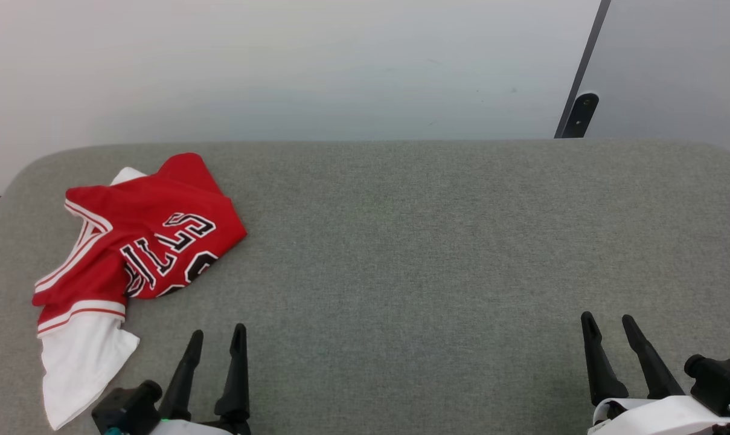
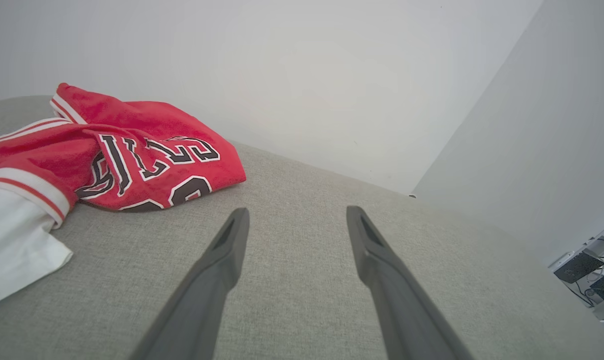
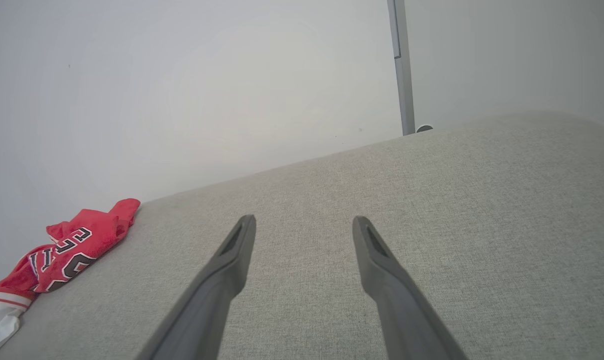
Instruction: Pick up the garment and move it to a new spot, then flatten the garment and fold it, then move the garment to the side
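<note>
I count 1 garment point(image 1: 141, 235), crumpled on the left part of the grey padded surface point(image 1: 431, 272), just ahead and to the left of my left claw point(image 1: 218, 330). Its long axis runs far to near, slanting left as it comes toward me: red end farthest, white sleeve nearest, black lettering askew. I have 2 claws with 2 dark fingers each. The left claw and the right claw point(image 1: 607, 316) are spread wide, gripping nothing and apart from the cloth.
</note>
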